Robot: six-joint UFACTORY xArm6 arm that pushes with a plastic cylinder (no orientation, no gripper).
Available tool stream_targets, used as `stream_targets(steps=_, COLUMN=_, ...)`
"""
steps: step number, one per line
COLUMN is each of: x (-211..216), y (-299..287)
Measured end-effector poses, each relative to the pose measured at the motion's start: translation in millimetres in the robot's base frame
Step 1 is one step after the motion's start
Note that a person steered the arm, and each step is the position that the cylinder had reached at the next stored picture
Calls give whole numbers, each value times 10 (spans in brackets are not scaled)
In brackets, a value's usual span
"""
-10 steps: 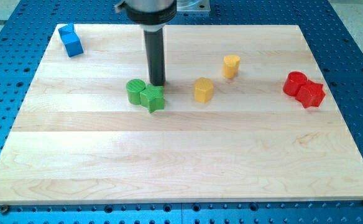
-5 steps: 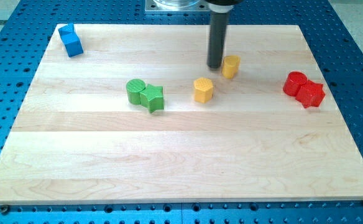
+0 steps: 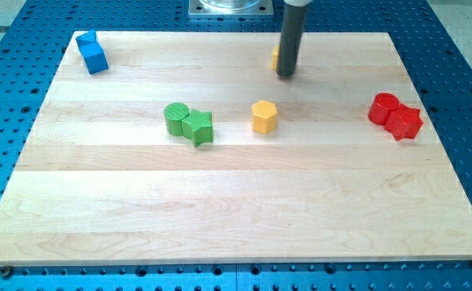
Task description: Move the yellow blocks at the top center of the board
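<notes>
Robotics lab, blue perforated bench (image 3: 462,97) with a grid of mounting holes, wooden board (image 3: 236,210) laid on it, metal arm base (image 3: 228,6) just behind the end effector

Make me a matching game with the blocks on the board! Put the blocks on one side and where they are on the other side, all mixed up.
Blocks:
1. blue block
2. red blocks
3. green blocks
4. yellow hexagonal block

Places:
A. near the view's right edge of the board
B. the view's top left corner
C. near the middle, below my tip
D. left of the yellow hexagonal block

Pairs: 1-B, 2-A, 3-D, 4-C

A second yellow block peeks out from behind my rod near the view's top.
</notes>
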State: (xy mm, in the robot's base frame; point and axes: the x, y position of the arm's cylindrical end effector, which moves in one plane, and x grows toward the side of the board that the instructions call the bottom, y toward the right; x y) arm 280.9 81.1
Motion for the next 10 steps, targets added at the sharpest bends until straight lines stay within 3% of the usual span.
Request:
stream_targets(steps=2, x=-401, y=189)
stream_targets(steps=4, x=-312, y=293)
stream_targets(steps=5, x=-639, y=661)
stream_targets(steps=6, x=-698, y=264)
stream_targets(steps=7, x=-496, y=60)
stream_targets(steps=8, x=131, y=275)
stream_targets(steps=9, x=1292, y=441)
stream_targets(steps=10, x=1593, y=-81)
